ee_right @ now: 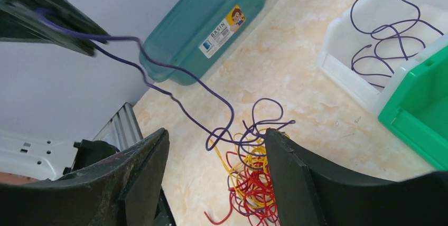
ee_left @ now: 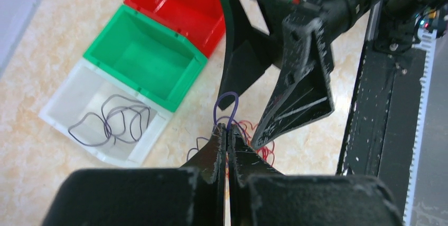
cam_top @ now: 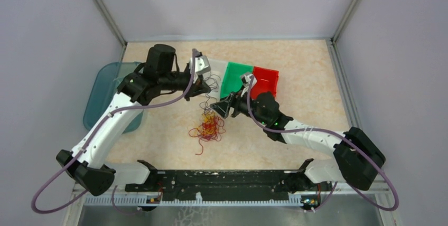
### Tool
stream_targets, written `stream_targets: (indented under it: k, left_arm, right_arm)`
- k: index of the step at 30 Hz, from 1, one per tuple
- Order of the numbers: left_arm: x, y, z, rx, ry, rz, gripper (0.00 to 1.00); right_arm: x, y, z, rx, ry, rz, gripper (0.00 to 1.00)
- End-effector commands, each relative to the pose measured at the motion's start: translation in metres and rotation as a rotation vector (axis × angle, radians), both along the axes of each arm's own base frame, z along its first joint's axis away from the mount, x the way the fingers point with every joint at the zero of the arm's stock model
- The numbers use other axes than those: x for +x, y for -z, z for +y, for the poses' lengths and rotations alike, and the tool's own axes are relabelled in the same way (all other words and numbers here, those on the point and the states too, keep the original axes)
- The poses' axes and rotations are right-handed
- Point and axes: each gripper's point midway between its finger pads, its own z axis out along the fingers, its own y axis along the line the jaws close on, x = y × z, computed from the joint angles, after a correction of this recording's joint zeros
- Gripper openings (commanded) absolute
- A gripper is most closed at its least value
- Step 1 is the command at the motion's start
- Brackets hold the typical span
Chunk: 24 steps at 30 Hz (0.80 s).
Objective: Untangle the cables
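A tangle of red, yellow and purple cables point(cam_top: 208, 127) lies on the table's middle; it also shows in the right wrist view point(ee_right: 253, 184). My left gripper point(cam_top: 203, 85) point(ee_left: 227, 127) is shut on a purple cable point(ee_right: 158, 81) point(ee_left: 227, 104) that hangs slack from its tips down to the tangle. My right gripper point(cam_top: 224, 107) point(ee_right: 214, 157) is open and empty, hovering well above the tangle with its fingers on either side. Loose purple cables point(ee_left: 111, 120) lie in the white bin point(ee_left: 53, 111).
A white bin point(cam_top: 214, 67), a green bin point(cam_top: 236, 78) and a red bin point(cam_top: 266, 82) stand in a row behind the tangle. A teal basin point(cam_top: 105, 94) sits at the left edge. A black rail point(cam_top: 222, 179) runs along the near edge.
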Motion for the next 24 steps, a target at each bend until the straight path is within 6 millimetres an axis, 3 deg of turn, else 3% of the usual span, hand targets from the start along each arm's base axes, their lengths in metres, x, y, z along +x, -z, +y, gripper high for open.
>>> stream_targets:
  k: [1,9,14,19,24]
  left_arm:
    - [-0.012,-0.047,-0.009,-0.103,0.027,-0.027,0.00]
    - [-0.026,-0.068,-0.012,-0.142,0.054,-0.014,0.00]
    - [-0.032,-0.085,-0.016,-0.176,0.079,-0.027,0.00]
    - [-0.028,-0.119,-0.018,-0.226,0.073,-0.101,0.00]
    - [-0.025,-0.166,-0.018,-0.310,0.061,-0.214,0.00]
  right_arm:
    - [0.007,-0.036,0.009,0.071,0.013,-0.061,0.67]
    - [0.035,-0.028,0.014,0.005,0.115,-0.018,0.65]
    - [0.045,-0.032,0.022,0.023,0.151,-0.030,0.65]
    - [0.049,-0.018,0.036,-0.019,0.192,-0.008,0.65]
    - [0.049,0.000,0.045,-0.031,0.194,0.014,0.65]
